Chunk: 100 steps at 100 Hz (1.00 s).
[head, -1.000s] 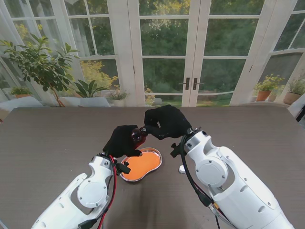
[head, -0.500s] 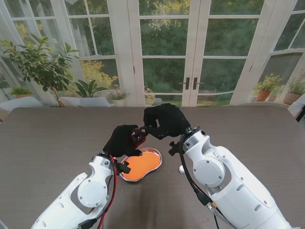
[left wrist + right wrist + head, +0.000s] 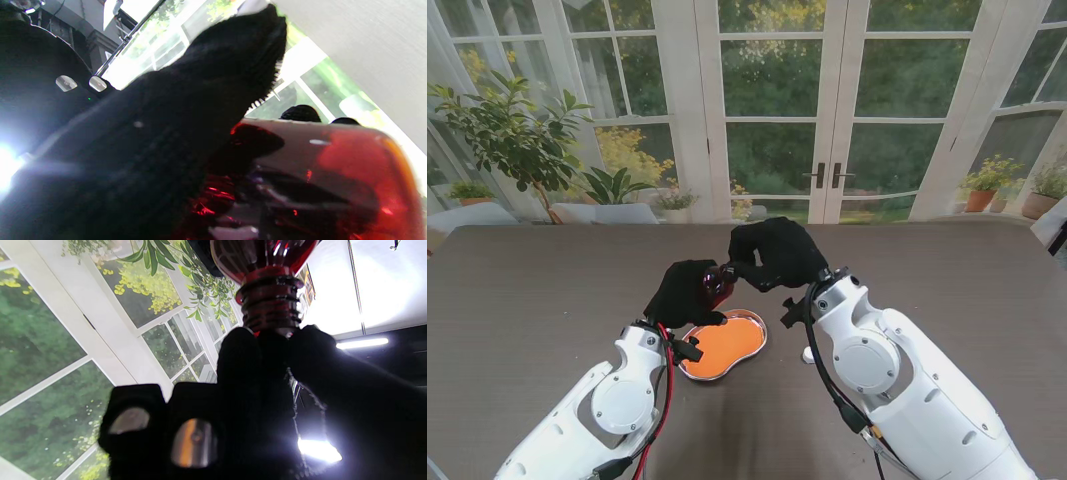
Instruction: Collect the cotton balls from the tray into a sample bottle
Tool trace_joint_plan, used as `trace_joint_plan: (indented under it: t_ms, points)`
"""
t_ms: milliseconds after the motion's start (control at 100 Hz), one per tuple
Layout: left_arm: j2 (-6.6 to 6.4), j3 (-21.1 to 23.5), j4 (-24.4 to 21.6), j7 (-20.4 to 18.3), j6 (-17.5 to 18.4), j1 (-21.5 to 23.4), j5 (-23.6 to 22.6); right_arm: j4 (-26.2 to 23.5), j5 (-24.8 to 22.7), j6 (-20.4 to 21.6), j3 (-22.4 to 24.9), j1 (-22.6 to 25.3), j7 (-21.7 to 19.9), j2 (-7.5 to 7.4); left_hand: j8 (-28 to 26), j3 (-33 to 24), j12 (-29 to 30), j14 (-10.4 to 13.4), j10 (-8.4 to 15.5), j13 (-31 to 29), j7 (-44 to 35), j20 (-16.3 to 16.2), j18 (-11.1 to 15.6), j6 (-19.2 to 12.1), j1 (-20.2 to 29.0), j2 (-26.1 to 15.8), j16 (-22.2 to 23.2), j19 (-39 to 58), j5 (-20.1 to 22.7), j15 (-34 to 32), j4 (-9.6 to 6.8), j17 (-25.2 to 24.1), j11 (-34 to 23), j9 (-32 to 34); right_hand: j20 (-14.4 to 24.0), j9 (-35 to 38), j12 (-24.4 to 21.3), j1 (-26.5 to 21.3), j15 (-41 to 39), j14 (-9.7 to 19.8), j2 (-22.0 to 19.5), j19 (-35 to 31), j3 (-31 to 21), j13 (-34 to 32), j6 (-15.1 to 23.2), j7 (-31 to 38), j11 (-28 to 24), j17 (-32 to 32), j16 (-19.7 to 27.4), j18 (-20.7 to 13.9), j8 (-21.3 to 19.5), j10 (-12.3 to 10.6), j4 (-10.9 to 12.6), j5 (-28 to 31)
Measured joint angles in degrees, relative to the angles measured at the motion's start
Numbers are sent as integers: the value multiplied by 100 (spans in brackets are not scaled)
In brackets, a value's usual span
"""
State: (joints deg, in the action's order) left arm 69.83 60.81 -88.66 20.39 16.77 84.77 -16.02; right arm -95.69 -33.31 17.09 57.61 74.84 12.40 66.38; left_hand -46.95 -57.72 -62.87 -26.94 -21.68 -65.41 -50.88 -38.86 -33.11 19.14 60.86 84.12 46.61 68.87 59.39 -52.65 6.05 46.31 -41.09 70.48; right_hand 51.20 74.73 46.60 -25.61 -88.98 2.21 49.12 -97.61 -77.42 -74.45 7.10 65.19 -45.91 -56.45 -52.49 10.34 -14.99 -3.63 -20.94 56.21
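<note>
**Both hands on the bottle, above the tray**

Left hand (image 3: 685, 294) is wrapped round the body of the dark red bottle (image 3: 718, 284), fingers closed on the glass, holding it up off the table (image 3: 527, 290). From the left wrist the bottle (image 3: 320, 173) fills the view, red and glossy, with a black gloved finger (image 3: 206, 100) lying across it.

Right hand (image 3: 772, 254) comes in from the right and meets the bottle at its neck end. The right wrist view shows it best: the threaded neck (image 3: 271, 303) points straight at the hand (image 3: 267, 400), and two fingertips (image 3: 238, 350) are pressed together right at the mouth, one on each side. Something is pinched there, or the rim itself is — I cannot tell which, the gloves are black and the spot is in shadow. No cotton ball can be made out between them.

The bottle lies tilted, neck towards the right hand, the two hands touching around it.

Nearer to me sits the orange tray (image 3: 724, 346), kidney-shaped with a shiny rim, flat on the table just under the left hand. Its floor looks plain orange from here; anything small on it is too small to see.

A small white thing (image 3: 808, 353) lies on the table just right of the tray, beside the right forearm.
</note>
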Motion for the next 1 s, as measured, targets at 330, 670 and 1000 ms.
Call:
trace_joint_plan:
  t_ms: [330,670,1000]
  points:
    - [12,-18,19,0,1,-10,8,35,-76,-30,-74,-37,218,33,0,0,0,0,0,0,0,0,0,0,0,0,0,0,0,0,0,0,0,0,0,-156,3,-82,99,76,1232,9,-9,0,98,646,-67,4,18,-28,-417,-26,-180,-479]
    - [12,-5,4,-1,-4,-15,8,47,176,-5,-18,-29,-25,42,0,0,0,0,0,0,-1,1,0,0,0,0,0,0,0,0,0,0,0,0,1,-218,-160,456,167,52,-299,37,79,0,49,573,-56,140,76,-30,-354,55,-218,-390]
    - [16,-8,-1,15,-4,-15,-1,42,324,18,42,46,-67,39,0,0,0,0,0,0,0,2,0,0,0,0,0,0,0,0,0,0,0,0,66,-212,-335,844,224,-80,-1217,37,176,0,-102,70,203,171,127,-30,-343,181,-5,-109]
